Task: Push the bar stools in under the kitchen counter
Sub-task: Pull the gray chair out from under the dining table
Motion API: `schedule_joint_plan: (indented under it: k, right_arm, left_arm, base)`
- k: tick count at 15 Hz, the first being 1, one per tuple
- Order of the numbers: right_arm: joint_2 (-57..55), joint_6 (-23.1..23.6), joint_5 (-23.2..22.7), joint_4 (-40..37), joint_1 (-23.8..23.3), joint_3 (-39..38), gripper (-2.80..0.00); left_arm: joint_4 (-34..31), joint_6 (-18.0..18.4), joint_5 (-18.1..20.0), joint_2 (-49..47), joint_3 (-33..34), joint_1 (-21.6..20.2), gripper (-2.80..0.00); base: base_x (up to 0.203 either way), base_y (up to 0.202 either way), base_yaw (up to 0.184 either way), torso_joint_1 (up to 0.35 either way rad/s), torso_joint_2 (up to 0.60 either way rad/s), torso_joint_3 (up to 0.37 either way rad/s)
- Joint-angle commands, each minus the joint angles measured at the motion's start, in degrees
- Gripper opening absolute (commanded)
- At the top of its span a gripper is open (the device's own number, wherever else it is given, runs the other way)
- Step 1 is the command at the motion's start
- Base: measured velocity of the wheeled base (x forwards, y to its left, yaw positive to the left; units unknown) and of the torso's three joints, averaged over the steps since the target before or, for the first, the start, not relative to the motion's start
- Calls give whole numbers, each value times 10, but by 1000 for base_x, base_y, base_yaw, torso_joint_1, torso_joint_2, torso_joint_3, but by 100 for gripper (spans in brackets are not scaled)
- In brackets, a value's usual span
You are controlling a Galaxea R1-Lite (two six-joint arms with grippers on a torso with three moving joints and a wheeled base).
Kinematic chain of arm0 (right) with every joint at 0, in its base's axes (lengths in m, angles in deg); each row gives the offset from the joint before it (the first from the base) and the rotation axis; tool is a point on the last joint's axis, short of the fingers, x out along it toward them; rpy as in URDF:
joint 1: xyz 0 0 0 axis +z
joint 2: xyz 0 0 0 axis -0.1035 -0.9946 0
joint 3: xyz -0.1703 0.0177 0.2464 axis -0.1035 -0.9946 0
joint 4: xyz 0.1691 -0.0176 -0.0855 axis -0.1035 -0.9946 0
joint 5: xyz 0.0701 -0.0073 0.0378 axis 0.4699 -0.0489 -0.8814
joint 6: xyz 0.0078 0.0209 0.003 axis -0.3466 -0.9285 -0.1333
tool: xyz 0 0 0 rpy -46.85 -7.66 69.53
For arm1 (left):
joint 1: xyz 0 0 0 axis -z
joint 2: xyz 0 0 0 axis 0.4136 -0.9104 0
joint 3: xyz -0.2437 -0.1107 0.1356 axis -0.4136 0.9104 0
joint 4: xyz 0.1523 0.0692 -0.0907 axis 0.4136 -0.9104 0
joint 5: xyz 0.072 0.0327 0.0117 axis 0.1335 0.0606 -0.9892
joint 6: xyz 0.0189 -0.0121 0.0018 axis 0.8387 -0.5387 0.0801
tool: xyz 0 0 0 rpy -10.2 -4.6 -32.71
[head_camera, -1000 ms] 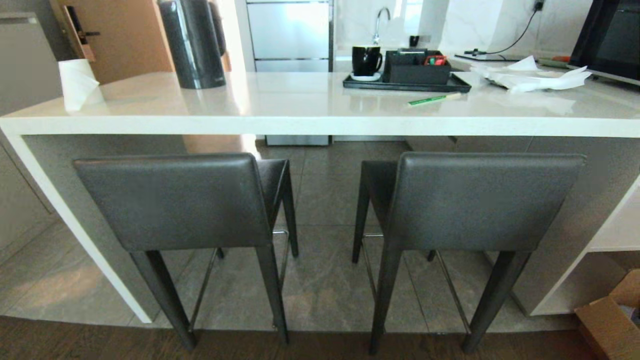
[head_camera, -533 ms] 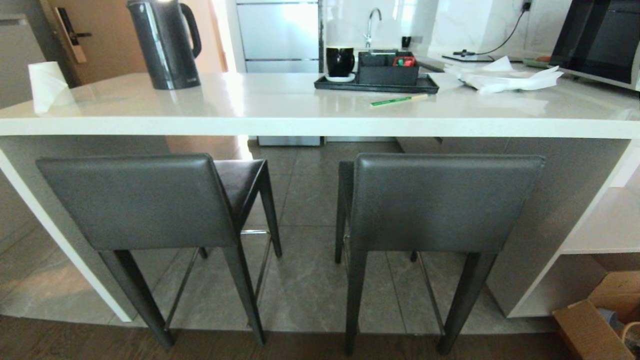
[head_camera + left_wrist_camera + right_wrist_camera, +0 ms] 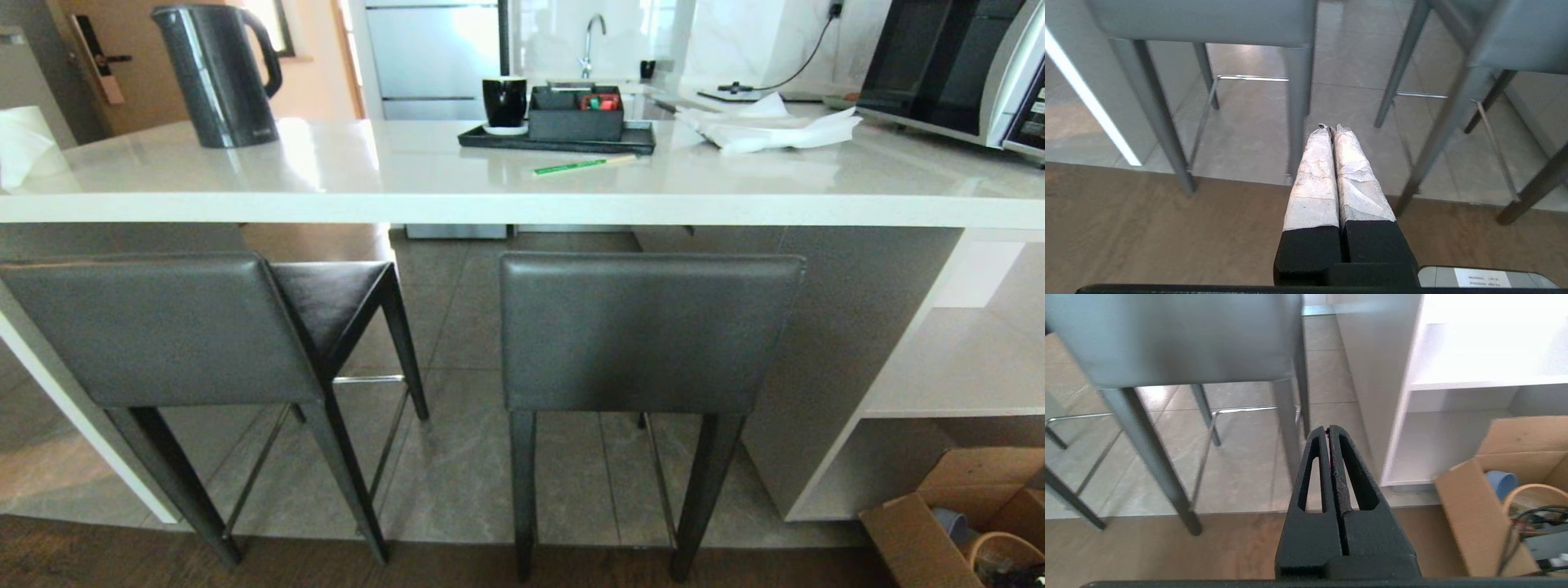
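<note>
Two dark grey bar stools stand side by side at the white kitchen counter [image 3: 522,192]. The left stool [image 3: 155,327] is angled, so its seat shows beside the backrest. The right stool [image 3: 649,331] faces the counter squarely. Both backrests stand in front of the counter's edge, and the seats reach under it. Neither arm is in the head view. My left gripper [image 3: 1333,127], shut on nothing, hangs low over the floor in front of the left stool's legs [image 3: 1296,110]. Low in front of the right stool's leg [image 3: 1288,428], my right gripper [image 3: 1328,428] is shut and empty.
A kettle [image 3: 216,73], a tray [image 3: 555,140] with a mug, a green pen [image 3: 584,165], papers [image 3: 767,126] and a microwave [image 3: 955,73] sit on the counter. A white shelf unit [image 3: 955,367] and an open cardboard box [image 3: 939,531] stand to the right.
The whole picture has slid to the left, so the camera has moved to the right. The stools keep their places at the counter, and both grippers stay shut.
</note>
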Motion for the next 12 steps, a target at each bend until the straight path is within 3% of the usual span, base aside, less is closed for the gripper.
schedule_joint_plan:
  k: [1,9,12]
  right_arm:
    - [-1,0,0,0,0,0,-280]
    - [-1,0,0,0,0,0,-280]
    - [-1,0,0,0,0,0,-280]
  left_arm:
    - [0,0,0,-1,1,0,-280]
    - [0,-1,0,-1,1,-1,-280]
    - [0,-2,0,-1,1,0,-280]
  base:
    - [0,-195,-2,-1,9,2]
    - [0,-192,2,4,-1,1]
    - [0,-74,2,0,4,2]
